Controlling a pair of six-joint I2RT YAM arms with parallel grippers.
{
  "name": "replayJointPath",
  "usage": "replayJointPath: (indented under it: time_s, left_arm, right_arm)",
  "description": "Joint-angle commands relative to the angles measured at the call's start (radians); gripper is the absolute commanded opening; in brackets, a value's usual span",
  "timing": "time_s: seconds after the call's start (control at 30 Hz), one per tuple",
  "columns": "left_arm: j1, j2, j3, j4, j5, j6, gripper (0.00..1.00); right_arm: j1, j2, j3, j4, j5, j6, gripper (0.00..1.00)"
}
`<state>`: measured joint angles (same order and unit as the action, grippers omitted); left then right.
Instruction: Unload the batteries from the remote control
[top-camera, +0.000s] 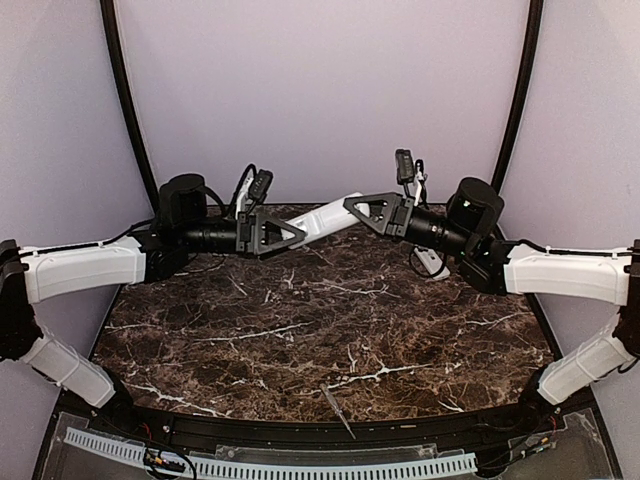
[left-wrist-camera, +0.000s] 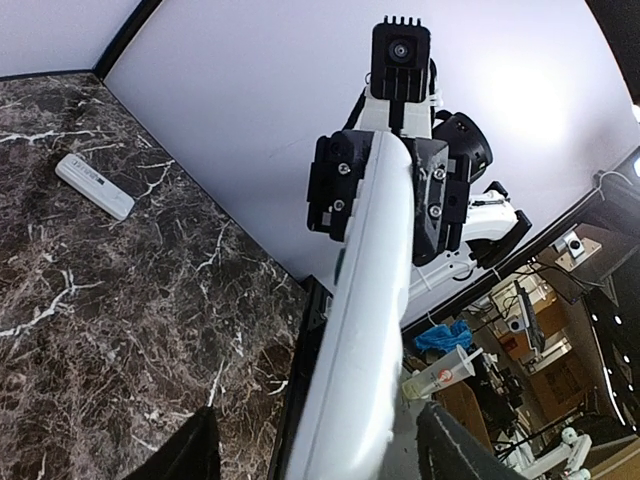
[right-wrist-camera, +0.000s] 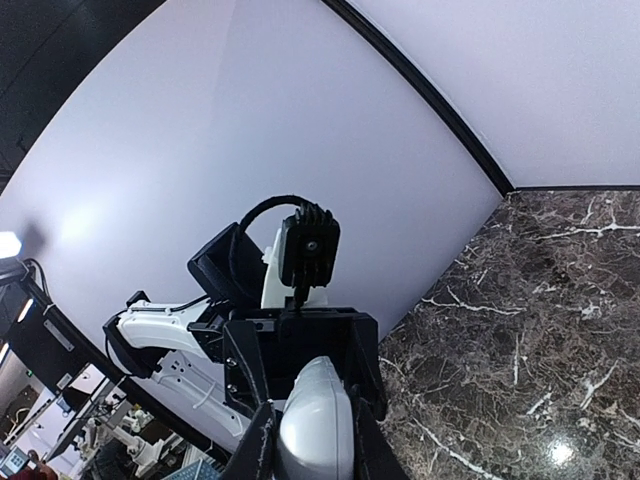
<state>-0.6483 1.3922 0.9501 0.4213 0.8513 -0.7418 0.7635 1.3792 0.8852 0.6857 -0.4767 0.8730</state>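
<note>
Dark fingers (left-wrist-camera: 190, 450) of the left gripper (left-wrist-camera: 318, 415) fill the bottom edge of the left wrist view, cut off by the frame. They stand wide on either side of the white remote control (left-wrist-camera: 365, 300), with a gap showing on the left, so this pincer straddles it without clamping.

At the remote's far end the right gripper (right-wrist-camera: 312, 412) is pinched tight on the rounded tip, fingers pressed against both sides.

No orange batteries can be made out in any view, and the remote's battery bay is in sight near the left gripper.

A small white oblong piece (left-wrist-camera: 93, 186) lies on the marble table (top-camera: 300, 330) at the upper left; what it is cannot be told.

From above, both forearms reach inward almost level, meeting over the table's far half, with the remote bridging them clear of the surface.

A thin grey rod (top-camera: 337, 410) lies near the bottom edge.
</note>
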Motion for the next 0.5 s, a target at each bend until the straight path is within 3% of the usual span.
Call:
replayJointPath:
  time_s: [0.0, 0.1, 0.37, 0.47]
  left_arm:
    - [-0.024, 0.031, 0.044, 0.056, 0.043, -0.014, 0.60]
    - [-0.026, 0.033, 0.039, 0.081, 0.043, -0.018, 0.50]
    - [-0.027, 0.053, 0.018, 0.213, 0.063, -0.106, 0.48]
    - [-0.026, 0.056, 0.016, 0.220, 0.062, -0.110, 0.41]
  right_arm:
    - [0.013, -0.028, 0.003, 0.106, -0.030, 0.001, 0.00]
    - [0.013, -0.026, -0.001, 0.100, -0.025, 0.000, 0.00]
    - [0.013, -0.022, -0.031, 0.122, -0.019, 0.018, 0.00]
    - [0.012, -0.022, -0.034, 0.123, -0.018, 0.019, 0.00]
